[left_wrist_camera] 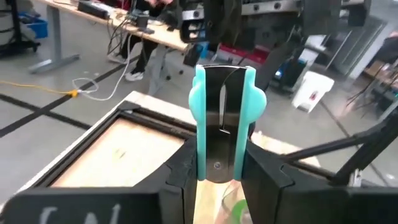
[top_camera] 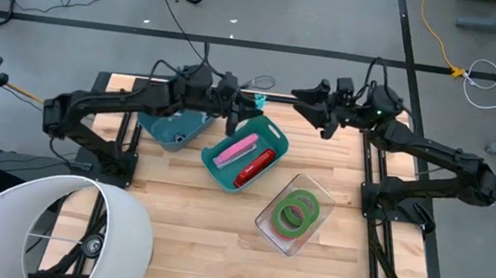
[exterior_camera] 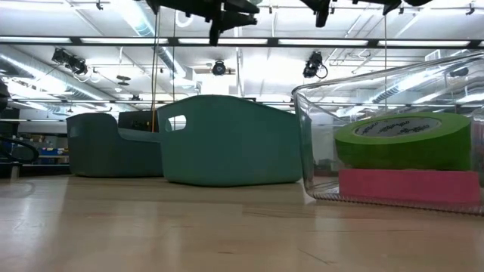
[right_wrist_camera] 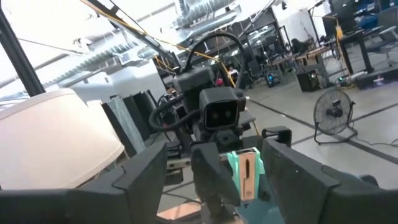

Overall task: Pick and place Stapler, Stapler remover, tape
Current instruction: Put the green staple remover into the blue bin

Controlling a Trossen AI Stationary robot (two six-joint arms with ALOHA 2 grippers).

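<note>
My left gripper point(top_camera: 244, 110) is raised over the far end of the teal bin point(top_camera: 272, 132), shut on a teal and dark stapler remover point(left_wrist_camera: 222, 118), which also shows in the right wrist view point(right_wrist_camera: 245, 171). My right gripper point(top_camera: 306, 106) hangs open in the air facing it, a short way toward the table's right. A pink stapler point(top_camera: 236, 149) and a red stapler point(top_camera: 255, 166) lie in the teal bin. The green tape point(top_camera: 298, 210) lies flat in a clear container point(top_camera: 267, 218). In the low view, the green roll point(exterior_camera: 404, 140) rests on a pink roll point(exterior_camera: 408, 185). My left gripper pinches the stapler remover between its two fingers point(left_wrist_camera: 180, 177) at its riveted end point(left_wrist_camera: 217, 165). The remover's teal wings stick out forward past the fingertips. The fingers come level from the table's left, and the remover is lifted clear above the table.
A darker teal bin point(top_camera: 174, 129) stands under the left arm, next to the teal bin. A large white lamp shade point(top_camera: 41, 228) sits at the table's near left corner. Bare wood point(top_camera: 200, 232) lies along the near edge and between the bins and the clear container.
</note>
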